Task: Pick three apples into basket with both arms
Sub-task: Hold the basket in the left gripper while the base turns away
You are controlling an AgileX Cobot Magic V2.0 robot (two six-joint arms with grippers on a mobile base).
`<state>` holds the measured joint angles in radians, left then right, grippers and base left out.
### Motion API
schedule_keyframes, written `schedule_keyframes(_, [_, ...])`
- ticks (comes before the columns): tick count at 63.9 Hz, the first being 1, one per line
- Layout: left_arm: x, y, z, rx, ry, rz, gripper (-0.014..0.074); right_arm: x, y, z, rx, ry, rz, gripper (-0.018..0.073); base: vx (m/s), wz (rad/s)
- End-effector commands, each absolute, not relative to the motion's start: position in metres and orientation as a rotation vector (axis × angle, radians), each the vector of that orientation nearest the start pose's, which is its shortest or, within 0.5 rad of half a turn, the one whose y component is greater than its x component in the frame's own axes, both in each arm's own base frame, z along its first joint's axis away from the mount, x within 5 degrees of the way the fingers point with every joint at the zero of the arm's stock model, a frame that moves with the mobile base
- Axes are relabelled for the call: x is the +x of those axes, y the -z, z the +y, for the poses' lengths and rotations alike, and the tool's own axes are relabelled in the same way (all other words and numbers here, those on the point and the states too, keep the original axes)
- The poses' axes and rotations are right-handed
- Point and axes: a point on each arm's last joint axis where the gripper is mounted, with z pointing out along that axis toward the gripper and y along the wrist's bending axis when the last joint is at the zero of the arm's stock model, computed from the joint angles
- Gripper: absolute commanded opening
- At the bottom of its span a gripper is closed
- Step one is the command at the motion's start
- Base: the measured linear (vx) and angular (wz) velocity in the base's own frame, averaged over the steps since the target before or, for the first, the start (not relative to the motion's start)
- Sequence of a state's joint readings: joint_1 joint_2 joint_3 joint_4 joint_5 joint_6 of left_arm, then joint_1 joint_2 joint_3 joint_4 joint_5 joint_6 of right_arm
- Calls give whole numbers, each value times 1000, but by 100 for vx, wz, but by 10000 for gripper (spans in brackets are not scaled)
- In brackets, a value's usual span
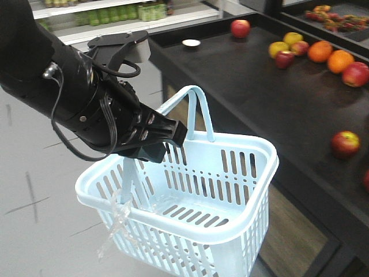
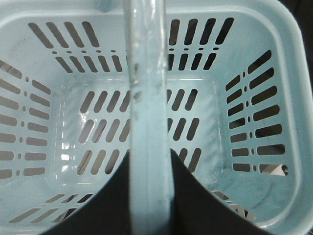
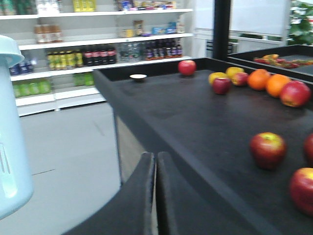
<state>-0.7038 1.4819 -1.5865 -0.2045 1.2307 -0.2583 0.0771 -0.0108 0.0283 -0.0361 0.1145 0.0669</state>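
Progress: none of three apples (image 3: 267, 149) in basket (image 1: 173, 219) | my left tool (image 1: 170, 135) clenched on its handle (image 2: 146, 122) | right tool (image 3: 155, 196) closed, apparently empty | all three picks left

Right pincer (image 3: 155, 155), jaws lying together and gripping nothing, is hanging over the near edge of the black bench (image 3: 195, 122). Dark red apples (image 3: 267, 149) are sitting apart on it. The basket (image 3: 12, 147) is showing at left.
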Motion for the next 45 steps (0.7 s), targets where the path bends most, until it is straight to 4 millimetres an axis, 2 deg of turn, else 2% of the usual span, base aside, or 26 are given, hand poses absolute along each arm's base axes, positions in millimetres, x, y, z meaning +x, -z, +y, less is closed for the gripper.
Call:
schedule_keyframes(1, [209,-424,-205,549,687,2529,-8,57,-195,4,-35,-71,1554,-4,-12,52])
schedule_keyframes(45, [209,-424,-205,549,688,2529,-8,57,-195,4,-35,-71,1554,-4,-7,49])
